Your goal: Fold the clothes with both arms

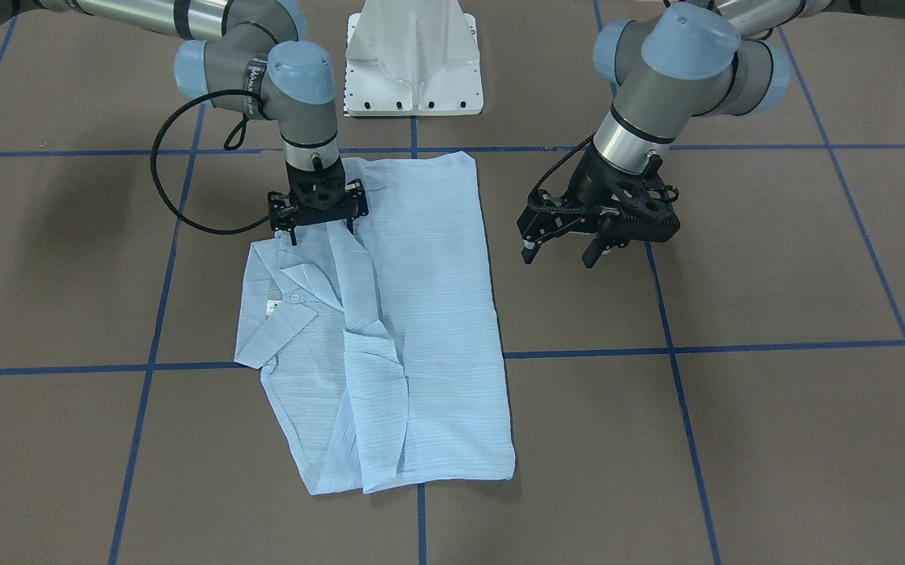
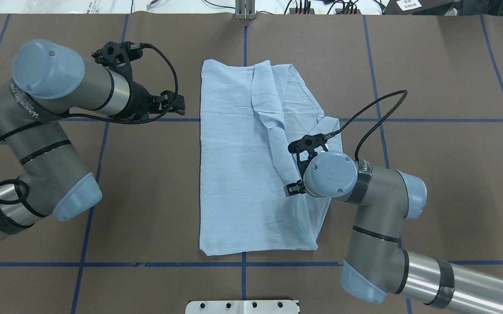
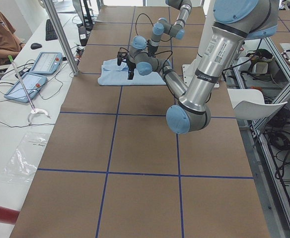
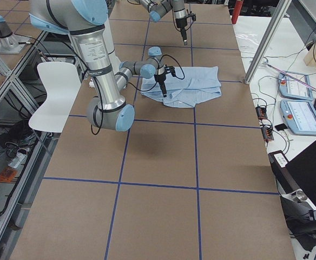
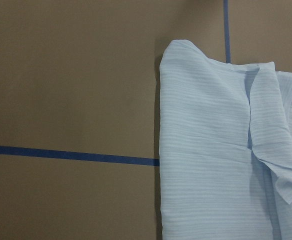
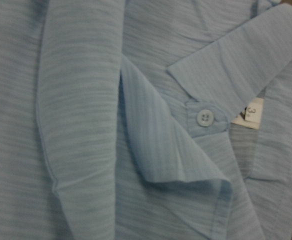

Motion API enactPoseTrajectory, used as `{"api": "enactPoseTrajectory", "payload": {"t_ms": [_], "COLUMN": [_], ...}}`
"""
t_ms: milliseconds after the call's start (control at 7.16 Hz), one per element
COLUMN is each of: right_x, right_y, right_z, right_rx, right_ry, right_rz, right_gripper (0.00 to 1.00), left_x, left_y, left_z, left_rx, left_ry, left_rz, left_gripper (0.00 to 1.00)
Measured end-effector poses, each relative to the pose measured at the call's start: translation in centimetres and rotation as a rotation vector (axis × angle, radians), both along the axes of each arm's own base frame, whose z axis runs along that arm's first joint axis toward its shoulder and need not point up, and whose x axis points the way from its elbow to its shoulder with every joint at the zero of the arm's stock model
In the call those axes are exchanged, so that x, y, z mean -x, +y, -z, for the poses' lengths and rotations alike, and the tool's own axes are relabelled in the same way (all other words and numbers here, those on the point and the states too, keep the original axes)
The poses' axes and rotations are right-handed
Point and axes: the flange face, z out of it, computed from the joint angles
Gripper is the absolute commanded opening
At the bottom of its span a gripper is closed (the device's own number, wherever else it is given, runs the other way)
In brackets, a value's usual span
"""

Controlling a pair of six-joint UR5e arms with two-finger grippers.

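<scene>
The light blue shirt (image 1: 428, 314) lies part-folded on the middle of the brown worktop (image 1: 774, 259), its collar (image 1: 279, 326) end toward the robot's right and one front panel folded over along its length.

The right gripper (image 1: 320, 229) points straight down at the shirt's near-right edge, just beside the collar. Its fingers stand apart with no cloth pinched between them, and whether the tips touch the fabric cannot be told. The left gripper (image 1: 560, 255) hangs tilted over bare worktop to the shirt's left, clear of it, spread wide and holding nothing.

The overhead view hides the collar under the right arm. The right wrist view shows it close up, with a white button (image 6: 204, 117) and a white neck label (image 6: 251, 114). The left wrist view shows only the shirt's left edge and two blue tape lines (image 5: 71, 154).
</scene>
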Motion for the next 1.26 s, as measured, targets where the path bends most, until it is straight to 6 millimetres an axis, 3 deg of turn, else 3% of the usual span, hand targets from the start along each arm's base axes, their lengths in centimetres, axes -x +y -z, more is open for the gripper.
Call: {"api": "enactPoseTrajectory", "payload": {"t_ms": [279, 419, 559, 838, 1258], "right_x": [-5.5, -8.2, -9.5, -8.9, -3.6], "right_y": [-1.6, -2.6, -3.8, -6.1, -10.0], "right_z": [-3.8, -4.6, -3.5, 1.2, 5.5], "right_rx": [-0.027, -0.033, -0.035, -0.061, -0.083], "right_ry": [0.053, 0.058, 0.032, -0.037, -0.054], "right_rz": [0.018, 0.025, 0.026, 0.015, 0.008], "right_gripper": [1.00, 1.00, 1.00, 1.00, 1.00], "left_x": [-0.6, -0.7, -0.7, -0.8, -0.8], "left_y": [0.8, 0.9, 0.9, 0.9, 0.9], "left_z": [0.8, 1.1, 1.1, 1.0, 0.7], "left_rx": [0.012, 0.013, 0.013, 0.013, 0.013], "left_ry": [0.019, 0.023, 0.023, 0.019, 0.015], "left_rz": [-0.004, -0.005, -0.006, -0.008, -0.009], "left_gripper": [1.00, 1.00, 1.00, 1.00, 1.00]}}
